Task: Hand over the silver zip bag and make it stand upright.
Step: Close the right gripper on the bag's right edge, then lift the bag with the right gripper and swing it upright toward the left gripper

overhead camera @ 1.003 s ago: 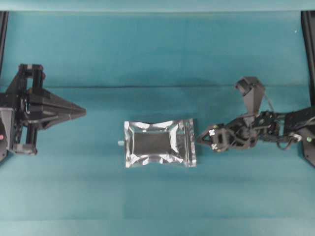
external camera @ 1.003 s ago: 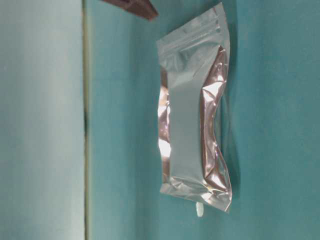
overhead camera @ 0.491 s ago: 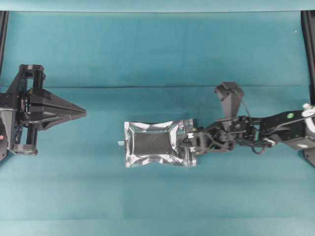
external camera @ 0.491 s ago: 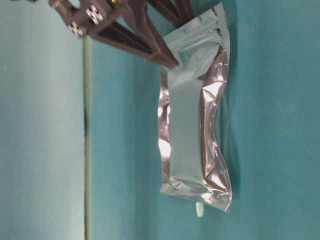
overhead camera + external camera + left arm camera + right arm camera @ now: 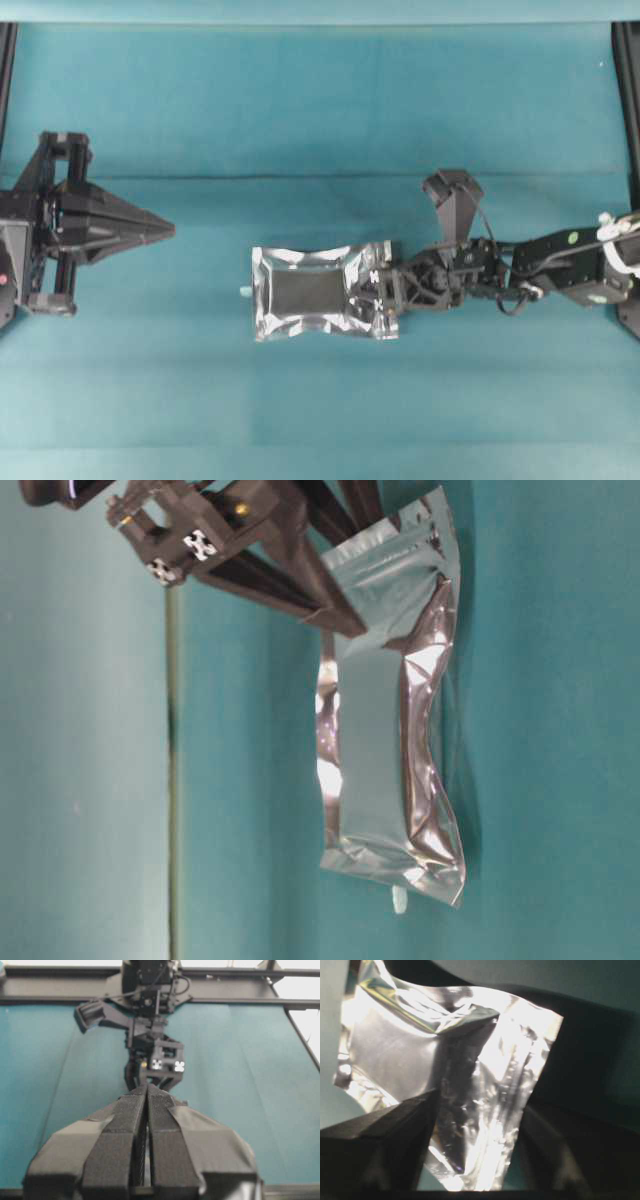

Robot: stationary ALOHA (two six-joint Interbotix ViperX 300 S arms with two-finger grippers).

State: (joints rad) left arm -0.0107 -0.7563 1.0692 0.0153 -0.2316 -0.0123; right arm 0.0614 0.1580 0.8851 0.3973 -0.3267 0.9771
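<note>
We're in a robot lab here, a purpose-built tabletop test station. A plain teal cloth (image 5: pixel 320 110) covers the whole work surface, creased in straight bands, with a matching teal backdrop behind. Black metal frame rails (image 5: pixel 626 90) stand at both side edges, and the left wrist view shows a dark crossbar (image 5: pixel 60 997) where a black robot arm (image 5: pixel 150 990) is mounted, cables showing.

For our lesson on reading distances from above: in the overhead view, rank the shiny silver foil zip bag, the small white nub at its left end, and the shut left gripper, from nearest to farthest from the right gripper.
1. Shiny silver foil zip bag: mid-table, its right end between the right gripper's jaws.
2. Small white nub: just beyond the bag's left end.
3. Left gripper: far left, pointing right.
</note>
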